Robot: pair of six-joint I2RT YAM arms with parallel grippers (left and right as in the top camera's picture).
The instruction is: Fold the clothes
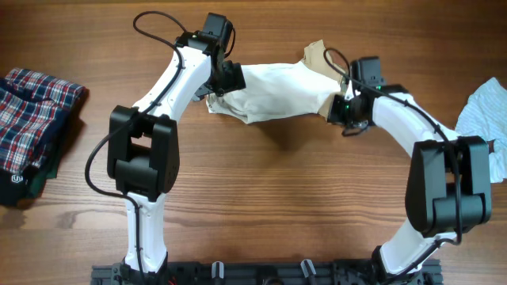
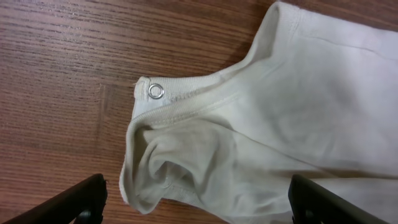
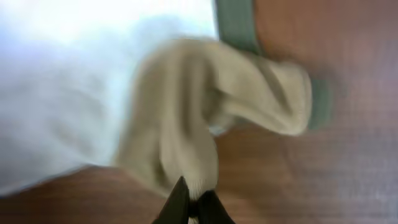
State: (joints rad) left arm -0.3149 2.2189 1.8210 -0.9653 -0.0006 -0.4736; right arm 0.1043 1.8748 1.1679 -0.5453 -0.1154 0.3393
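While the cream-white shirt [image 1: 277, 93] lies bunched in a loose band on the wooden table [image 1: 261, 198], it reaches from my left gripper [image 1: 225, 79] across to my right gripper [image 1: 343, 109], so it sits between my two sets of jaws and not spread flat. Its ribbed corner with a small metal eyelet [image 2: 155, 91] lies just ahead of my left jaws, beside a crumpled pocket of cloth. The tan-khaki patch [image 3: 205, 118] folds over just beyond my right jaws.

I judge the main risk to be on the right. The pinch looks to catch only a thin edge of tan cloth at the very tips, and the blurred view hides how deep it goes, so a firm pull could slip it free. With nothing gripped on the left, a pull from the right would also drag the whole shirt and bunch it further. Closing my left jaws on that crumpled pocket could catch several layers at once.

My left jaws stand wide, the left fingers [image 2: 87, 198] at either edge of the view, holding nothing. My right jaws are pressed together on the tan cloth.

A plaid garment [image 1: 32, 111] lies well outside my left arm, and a pale blue striped garment [image 1: 483, 115] well outside my right.
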